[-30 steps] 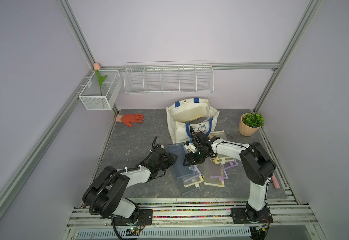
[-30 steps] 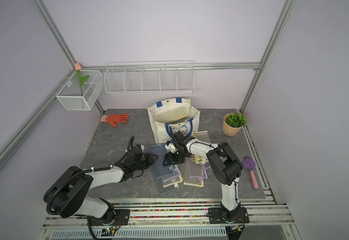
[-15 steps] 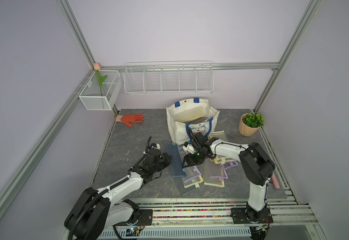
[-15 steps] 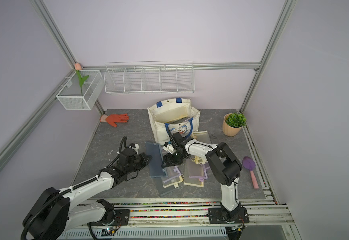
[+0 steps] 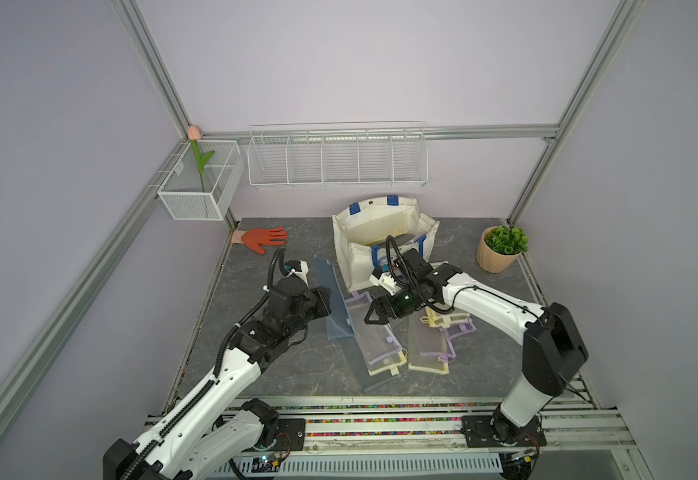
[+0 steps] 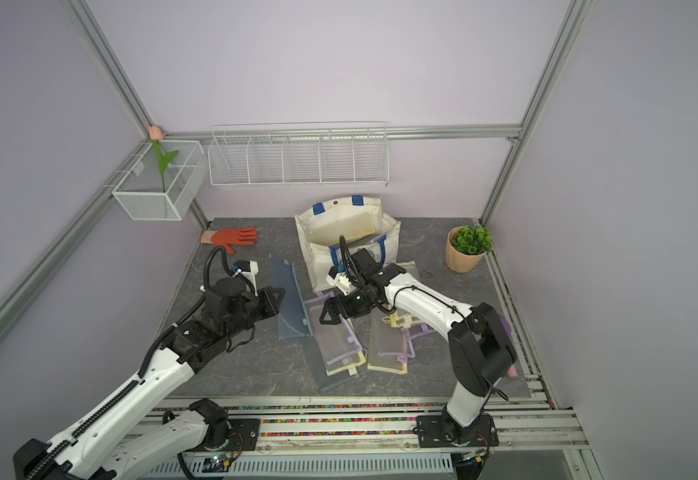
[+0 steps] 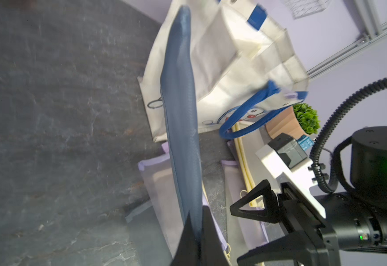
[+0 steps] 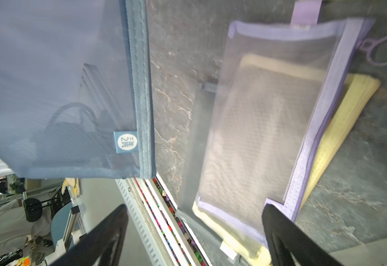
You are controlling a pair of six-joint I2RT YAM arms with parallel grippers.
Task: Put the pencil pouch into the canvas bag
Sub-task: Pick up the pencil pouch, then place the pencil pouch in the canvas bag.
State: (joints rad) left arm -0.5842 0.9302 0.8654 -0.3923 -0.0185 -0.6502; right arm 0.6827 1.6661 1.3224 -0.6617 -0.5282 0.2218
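The pencil pouch is a flat blue mesh one. My left gripper is shut on one end of it and holds it on edge above the table, left of the canvas bag. In the left wrist view the jaws pinch the pouch, which points toward the bag. The cream canvas bag stands open at the back. My right gripper is open and holds nothing, beside the blue pouch and over a purple mesh pouch.
Several purple and yellow mesh pouches lie in the middle of the table in front of the bag. A potted plant stands at the back right, an orange glove at the back left. Wire baskets hang on the walls.
The left gripper closed on the blue pouch and raised it from flat on the table to standing on edge, drawing it left. The right gripper opened wider and now holds nothing.
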